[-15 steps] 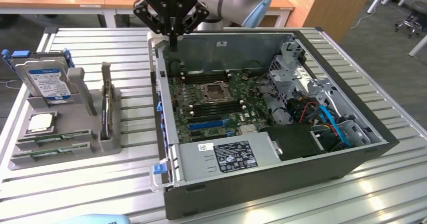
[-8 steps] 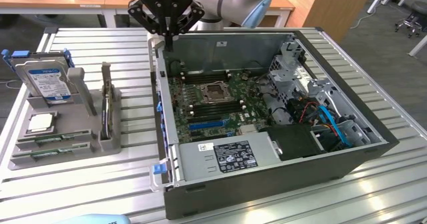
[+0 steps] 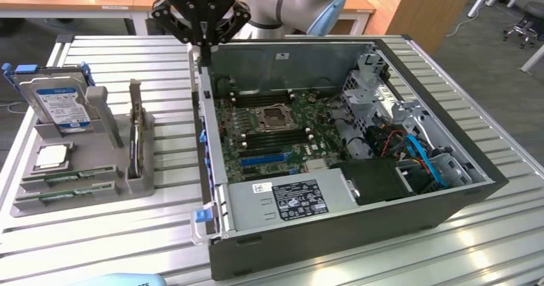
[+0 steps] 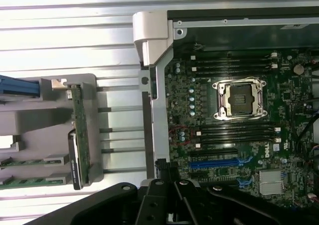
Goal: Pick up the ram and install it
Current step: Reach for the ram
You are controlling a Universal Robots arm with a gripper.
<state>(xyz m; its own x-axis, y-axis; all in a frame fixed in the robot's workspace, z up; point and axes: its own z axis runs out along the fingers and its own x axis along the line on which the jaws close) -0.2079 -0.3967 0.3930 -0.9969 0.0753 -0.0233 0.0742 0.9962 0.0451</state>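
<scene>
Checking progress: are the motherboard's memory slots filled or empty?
Empty: the dark memory slots beside the processor socket hold no sticks.

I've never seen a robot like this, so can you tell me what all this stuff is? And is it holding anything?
The black claw at the top of the exterior view is the robot arm's gripper, which works as its hand. That picture comes from a camera standing off the arm. The other comes from a camera on the robot's wrist, looking down past the gripper.

On the metal table lies an open computer case with its green motherboard showing. Beside it, on the exterior view's left, a grey tray holds parts: a hard drive, a square silver processor chip and thin green ram sticks.

The gripper is shut and holds nothing I can see. It hangs over the case's wall nearest the tray.
</scene>
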